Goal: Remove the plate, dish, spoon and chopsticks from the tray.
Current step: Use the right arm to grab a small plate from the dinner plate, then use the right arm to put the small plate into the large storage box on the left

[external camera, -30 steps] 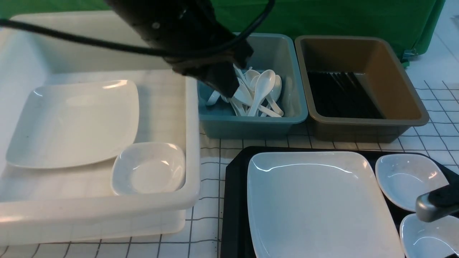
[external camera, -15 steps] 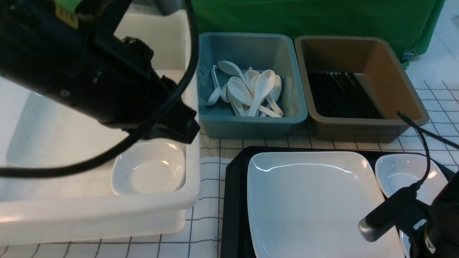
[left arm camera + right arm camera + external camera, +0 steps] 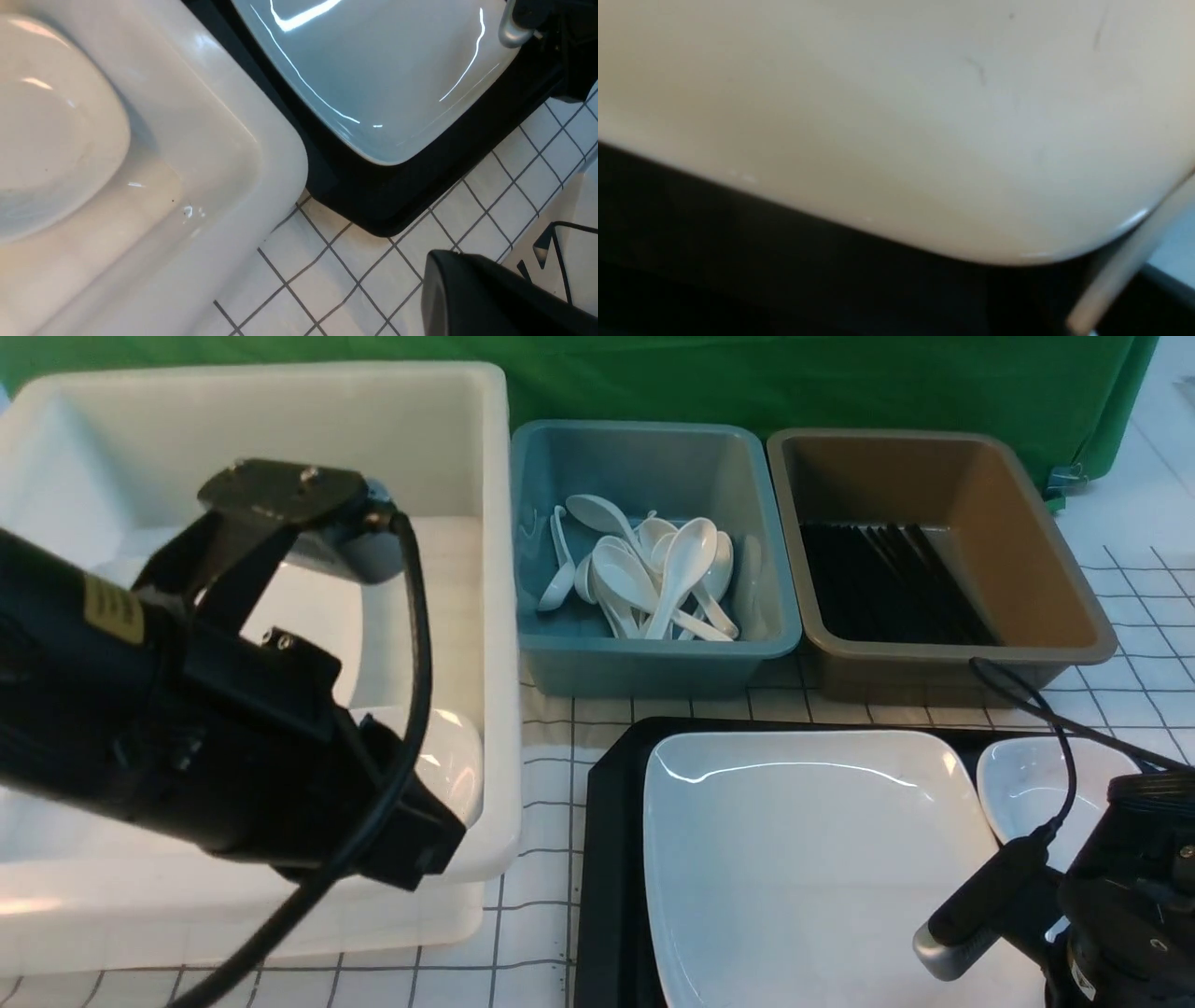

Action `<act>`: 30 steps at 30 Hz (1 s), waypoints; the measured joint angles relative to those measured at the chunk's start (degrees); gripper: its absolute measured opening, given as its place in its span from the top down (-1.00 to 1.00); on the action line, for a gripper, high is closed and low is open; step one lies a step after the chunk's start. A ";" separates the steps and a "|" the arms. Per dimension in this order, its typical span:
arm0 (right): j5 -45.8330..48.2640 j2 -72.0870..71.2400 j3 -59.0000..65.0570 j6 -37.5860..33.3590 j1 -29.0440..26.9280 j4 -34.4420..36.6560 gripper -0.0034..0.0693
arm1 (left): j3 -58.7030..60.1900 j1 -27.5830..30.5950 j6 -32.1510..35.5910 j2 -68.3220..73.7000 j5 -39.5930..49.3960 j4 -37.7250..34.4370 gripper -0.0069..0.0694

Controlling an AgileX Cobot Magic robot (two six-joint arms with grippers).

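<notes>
Plate [image 3: 803, 859] lies on the tray [image 3: 607, 859], a small dish [image 3: 1036, 784] at its 2 o'clock. I have the right arm [image 3: 1130, 915] low at the plate's 4 o'clock corner, presumably to take the raised rim, but its claw is hidden and I cannot tell if it is spread or pinching. Left gripper [image 3: 415, 840], pressed together, hangs over the white tub [image 3: 504, 616] at 9 o'clock, likely out of the way.
</notes>
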 joint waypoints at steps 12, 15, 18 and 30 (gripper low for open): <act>7.83 -9.08 -0.67 -0.18 0.18 -1.45 0.78 | 0.66 0.00 -0.05 -1.86 -0.66 -0.01 0.80; 10.78 -13.43 -0.56 -0.18 0.18 -0.47 0.79 | 0.66 0.00 -0.18 -1.86 -0.92 -0.01 0.80; 12.89 -19.36 -0.44 -0.06 0.18 -0.33 0.79 | 0.66 0.00 -0.24 -1.86 -1.56 -0.01 0.80; 17.10 -37.22 -17.65 -7.71 0.12 7.97 0.79 | 0.66 0.00 -4.72 -1.86 -4.04 3.30 0.80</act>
